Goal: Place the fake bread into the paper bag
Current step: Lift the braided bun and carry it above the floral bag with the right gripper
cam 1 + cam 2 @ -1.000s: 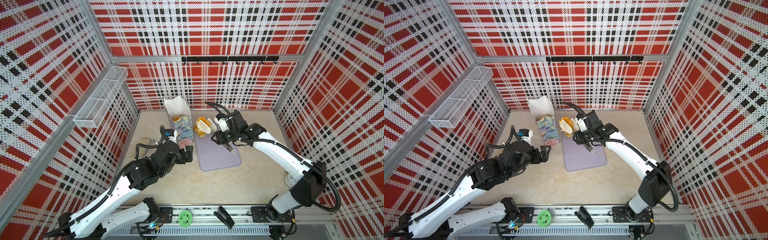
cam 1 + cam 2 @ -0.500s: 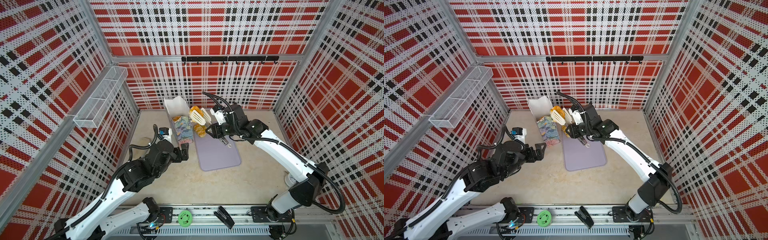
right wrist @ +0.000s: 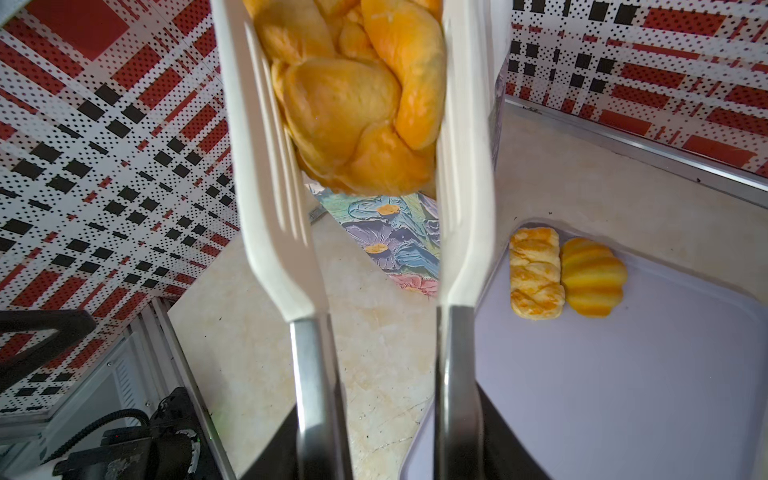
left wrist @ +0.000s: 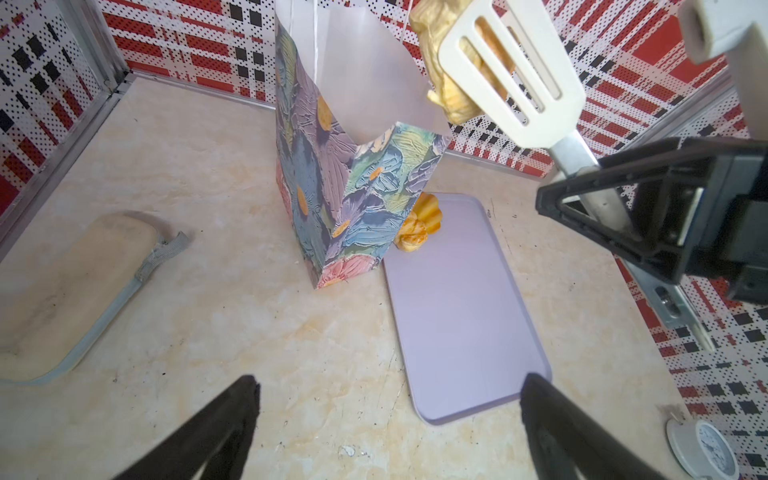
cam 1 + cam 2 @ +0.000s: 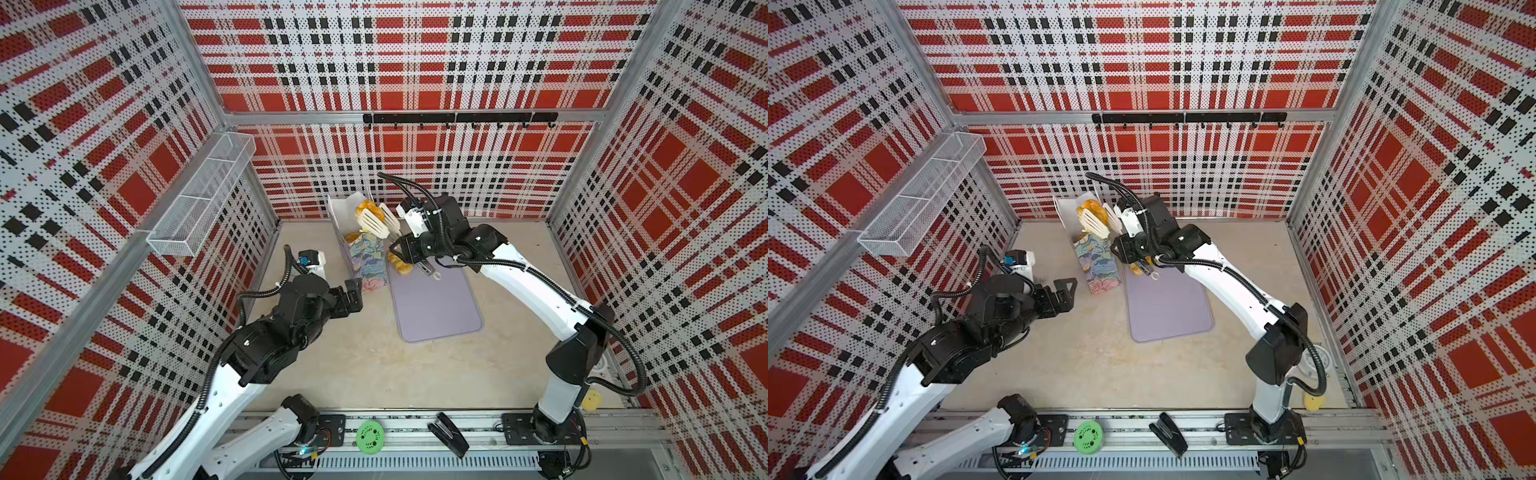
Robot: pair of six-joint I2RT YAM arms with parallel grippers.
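Left gripper [image 5: 1064,294]: lower centre-left, jaws wide, empty, drawn back from paper bag [image 5: 368,259].
Tray [image 5: 436,307]: centre; two pastries [image 3: 536,272] remaining (others hidden, if any).
Right gripper [image 5: 406,252]: wrist angled upward, clamped on tongs [image 5: 374,222].
Braided roll [image 5: 366,210]: upper centre; carried from tray to above bag mouth; release likely next.

My tongs [image 3: 270,208] have smooth white plastic blades on brushed metal arms; the braided roll [image 3: 353,104] looks glossy, the paper bag [image 4: 332,187] rough-textured.
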